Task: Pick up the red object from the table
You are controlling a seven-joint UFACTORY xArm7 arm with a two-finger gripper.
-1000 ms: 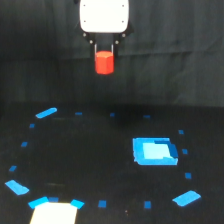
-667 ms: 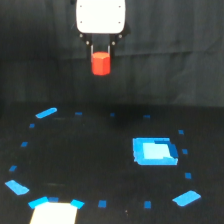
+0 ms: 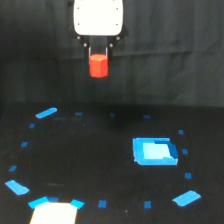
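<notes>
The gripper (image 3: 98,56) is seen high in the exterior view, hung beneath a white housing (image 3: 98,17), and its two dark fingers (image 3: 89,51) are clamped on the red object (image 3: 98,66). The block is held upright between them, its lower half showing below the fingertips, and it is carried well clear of the desk (image 3: 90,165), set against the dark curtain (image 3: 180,50) behind. Nothing is seen touching the block apart from the fingers.

Below, the black desk is spread out, and a loose ring of small blue tape marks (image 3: 103,204) is traced across it. A slanted blue strip (image 3: 46,113) is laid toward the exterior view's left, near the far edge. The largest thing on the surface, a bright blue rectangular patch (image 3: 155,151) with a paler centre, is placed toward the exterior view's right, well apart from the spot under the gripper. Another slanted blue piece (image 3: 186,198) is found at the near right, and one more (image 3: 17,188) at the near left. A pale whitish sheet (image 3: 54,212) edged in blue is cut off by the bottom edge. The stretch of desk directly beneath the held block is crossed only by tiny marks.
</notes>
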